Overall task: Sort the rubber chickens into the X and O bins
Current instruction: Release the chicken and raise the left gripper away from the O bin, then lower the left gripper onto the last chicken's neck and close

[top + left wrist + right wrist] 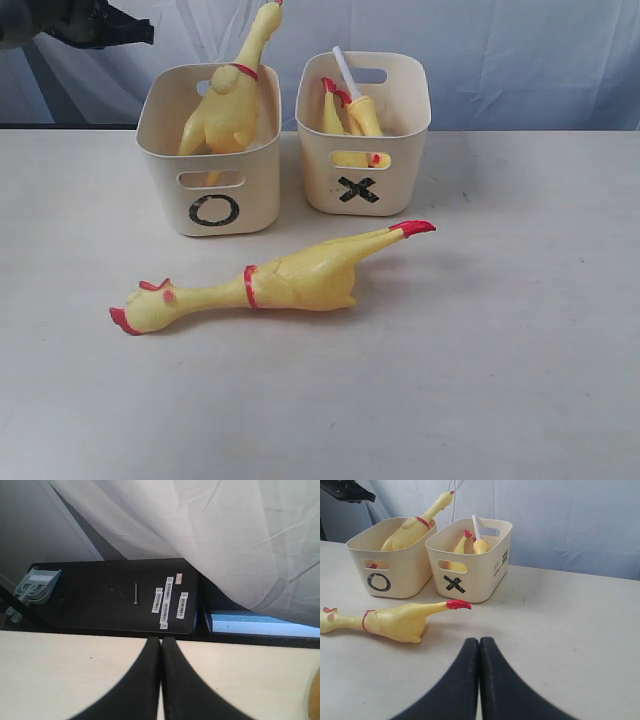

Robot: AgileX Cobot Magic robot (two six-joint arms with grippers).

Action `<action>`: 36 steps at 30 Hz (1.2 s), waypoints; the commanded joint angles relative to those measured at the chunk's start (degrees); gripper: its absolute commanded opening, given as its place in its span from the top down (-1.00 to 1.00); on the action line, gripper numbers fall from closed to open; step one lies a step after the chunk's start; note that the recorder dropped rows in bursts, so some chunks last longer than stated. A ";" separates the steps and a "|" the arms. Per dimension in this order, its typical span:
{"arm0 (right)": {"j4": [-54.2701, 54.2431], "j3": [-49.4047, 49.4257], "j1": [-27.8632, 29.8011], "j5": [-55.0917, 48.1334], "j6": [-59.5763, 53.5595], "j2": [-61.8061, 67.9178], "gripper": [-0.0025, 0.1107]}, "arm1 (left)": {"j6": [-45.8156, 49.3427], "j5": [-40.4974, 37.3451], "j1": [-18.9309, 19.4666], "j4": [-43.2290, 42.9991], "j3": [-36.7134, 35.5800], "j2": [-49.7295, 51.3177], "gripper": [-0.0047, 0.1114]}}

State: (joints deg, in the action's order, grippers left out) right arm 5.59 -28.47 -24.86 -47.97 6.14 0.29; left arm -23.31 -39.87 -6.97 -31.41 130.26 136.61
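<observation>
One rubber chicken was pictured lying mid-tabletop before the O bin, holding a second chicken, and the X bin, holding a third chicken, near the far edge. The left pincer and right pincer were pressed together, empty.

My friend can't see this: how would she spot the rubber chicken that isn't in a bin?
On the table, find the O bin and X bin. In front of them lies a yellow rubber chicken. It alone lies flat; the other two stand in the bins.
</observation>
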 commanded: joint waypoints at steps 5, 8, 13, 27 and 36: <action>0.47 0.28 0.22 0.40 -0.08 -0.29 0.96 | 2.87 -4.04 0.07 1.99 -3.74 -5.77 0.92; 0.47 0.28 0.22 0.40 -0.08 -0.29 0.96 | 4.27 -5.75 0.07 1.99 -6.57 -7.64 0.92; 0.47 0.28 0.22 0.40 -0.08 -0.29 0.96 | 4.54 -4.47 -0.05 2.43 -13.57 -13.09 0.92; 0.47 0.28 0.22 0.40 -0.08 -0.29 0.96 | 12.65 7.50 -0.05 2.91 -44.25 -34.45 0.92; 0.47 0.28 0.22 0.27 -0.10 -0.29 0.96 | 40.33 17.54 -0.05 20.97 -64.39 -48.20 0.92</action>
State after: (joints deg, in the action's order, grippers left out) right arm 5.59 -28.47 -24.86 -47.97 6.14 0.29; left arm 4.99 -25.75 -6.88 -19.13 70.88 92.32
